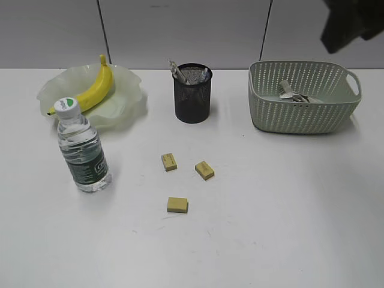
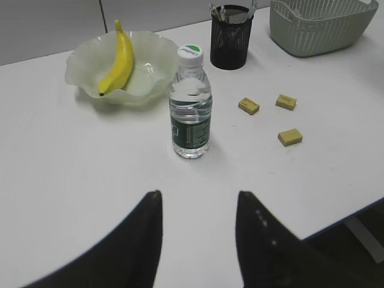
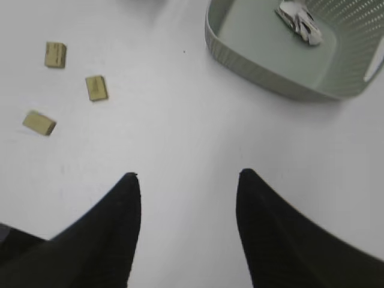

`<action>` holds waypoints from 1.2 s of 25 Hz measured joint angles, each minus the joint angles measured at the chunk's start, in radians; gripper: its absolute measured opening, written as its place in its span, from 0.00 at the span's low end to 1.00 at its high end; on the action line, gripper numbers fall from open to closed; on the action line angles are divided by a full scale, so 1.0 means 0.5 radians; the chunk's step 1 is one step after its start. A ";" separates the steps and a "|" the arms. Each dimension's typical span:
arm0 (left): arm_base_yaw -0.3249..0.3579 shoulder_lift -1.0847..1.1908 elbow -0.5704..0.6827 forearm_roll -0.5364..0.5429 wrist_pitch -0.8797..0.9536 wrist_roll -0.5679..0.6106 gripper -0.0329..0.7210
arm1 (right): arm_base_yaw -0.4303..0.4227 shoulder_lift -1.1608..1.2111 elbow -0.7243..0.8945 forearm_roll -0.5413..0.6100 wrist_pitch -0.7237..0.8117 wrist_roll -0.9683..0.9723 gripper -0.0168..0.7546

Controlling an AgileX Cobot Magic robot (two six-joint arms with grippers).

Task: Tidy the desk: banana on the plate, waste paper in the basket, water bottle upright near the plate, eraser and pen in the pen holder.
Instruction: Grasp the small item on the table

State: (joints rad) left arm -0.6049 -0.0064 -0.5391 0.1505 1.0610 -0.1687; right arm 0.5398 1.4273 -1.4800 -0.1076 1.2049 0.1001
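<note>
The banana (image 1: 96, 88) lies in the pale green plate (image 1: 129, 99) at the back left. The water bottle (image 1: 82, 150) stands upright in front of the plate. The black mesh pen holder (image 1: 192, 96) holds pens (image 1: 178, 71). The waste paper (image 1: 293, 93) lies inside the sage basket (image 1: 300, 114). Three tan erasers (image 1: 169, 162) (image 1: 204, 170) (image 1: 177, 205) lie on the desk (image 1: 270, 210). My left gripper (image 2: 198, 195) is open and empty, in front of the bottle (image 2: 190, 108). My right gripper (image 3: 187, 175) is open and empty above bare desk, between the erasers (image 3: 96, 87) and the basket (image 3: 264, 72).
A dark part of the right arm (image 1: 351, 21) hangs at the top right of the exterior view. The desk's front edge (image 2: 345, 213) shows at the lower right of the left wrist view. A grey panelled wall stands behind the desk.
</note>
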 joint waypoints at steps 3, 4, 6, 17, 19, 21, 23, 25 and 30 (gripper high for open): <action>0.000 0.000 0.000 0.000 0.000 0.000 0.45 | 0.000 -0.344 0.292 0.002 0.002 -0.002 0.56; 0.000 0.000 0.000 0.000 0.000 0.000 0.45 | 0.000 -0.466 0.402 0.002 0.002 -0.002 0.56; 0.000 0.000 0.000 0.000 0.000 0.000 0.45 | 0.000 -0.694 0.619 0.002 0.003 -0.002 0.56; 0.000 0.000 0.000 0.000 0.000 0.000 0.45 | 0.000 -2.006 1.591 0.032 -0.083 -0.010 0.56; 0.000 0.000 0.000 0.000 0.000 0.000 0.45 | 0.000 -2.220 1.711 0.032 -0.164 -0.042 0.56; 0.000 0.000 0.000 0.000 0.000 0.000 0.45 | 0.000 -2.436 1.817 0.034 -0.258 -0.065 0.56; 0.000 0.000 0.000 0.000 0.000 0.000 0.45 | 0.000 -2.611 1.893 0.038 -0.312 -0.079 0.56; 0.000 0.000 0.000 -0.002 -0.002 0.000 0.45 | 0.000 -2.765 1.915 0.038 -0.323 -0.093 0.56; 0.000 0.162 -0.034 -0.108 -0.106 0.023 0.45 | 0.000 -2.869 1.940 0.069 -0.323 -0.132 0.56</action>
State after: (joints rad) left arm -0.6049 0.0748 -0.5563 0.0965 1.0078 -0.1575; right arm 0.5398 -0.0069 -0.5098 -0.0733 1.0431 0.0341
